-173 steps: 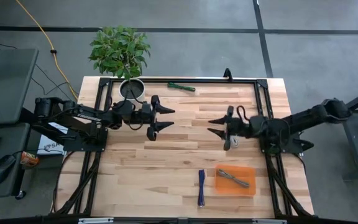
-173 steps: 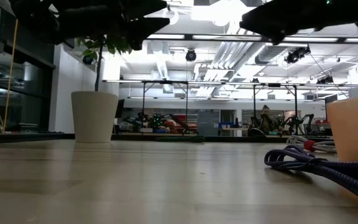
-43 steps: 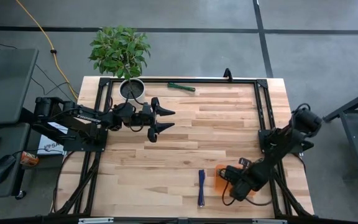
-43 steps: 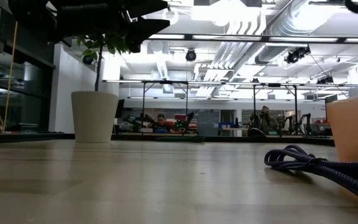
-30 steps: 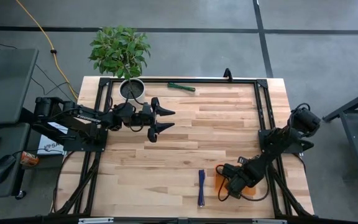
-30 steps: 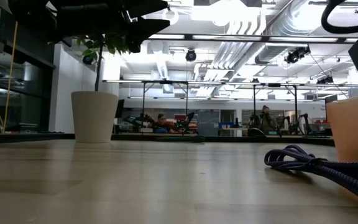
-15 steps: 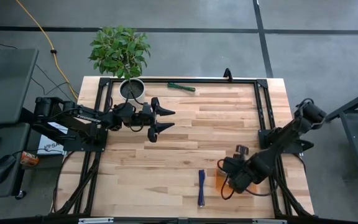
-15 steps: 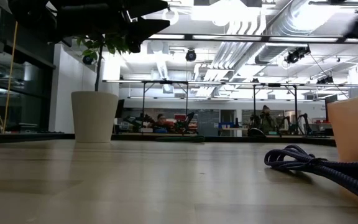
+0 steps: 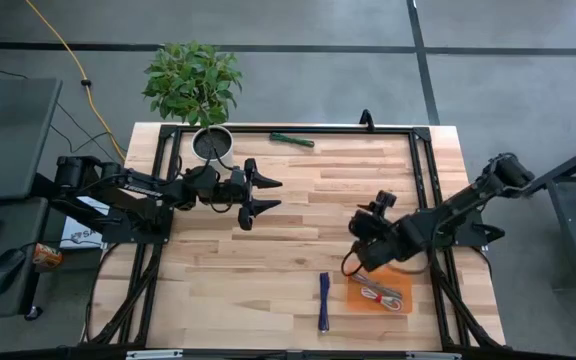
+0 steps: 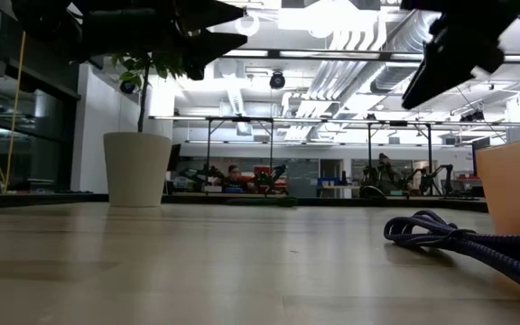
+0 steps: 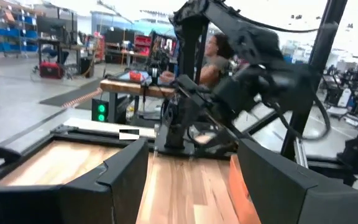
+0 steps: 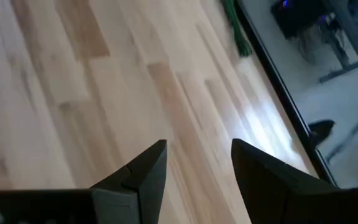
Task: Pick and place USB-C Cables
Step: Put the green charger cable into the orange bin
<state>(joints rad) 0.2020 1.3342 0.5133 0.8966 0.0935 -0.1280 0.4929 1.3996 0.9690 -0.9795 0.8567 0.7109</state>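
The high view shows the flat orange tray (image 9: 393,275) near the table's near right corner, with the silvery grey and the white-and-red cable (image 9: 380,293) lying in it. The dark blue cable (image 9: 323,300) lies flat on the wood just left of the tray, and it also shows in the low view (image 10: 459,242). The green cable (image 9: 293,140) lies by the far edge. My right gripper (image 9: 358,240) hangs open above the table, just beyond the tray's far left corner, holding nothing (image 12: 197,155). My left gripper (image 9: 273,193) waits open over the table's left middle.
A potted plant (image 9: 212,143) stands at the far left corner, behind my left arm. A black frame rail (image 9: 368,127) runs round the table. Bare wood lies between the two grippers. The tray's wall (image 10: 513,185) shows at the right of the low view.
My right gripper has risen from low over the orange tray and drawn back toward the table's middle and far edge. The white-and-red cable now shows lying in the tray beside the grey one. My left arm has kept still.
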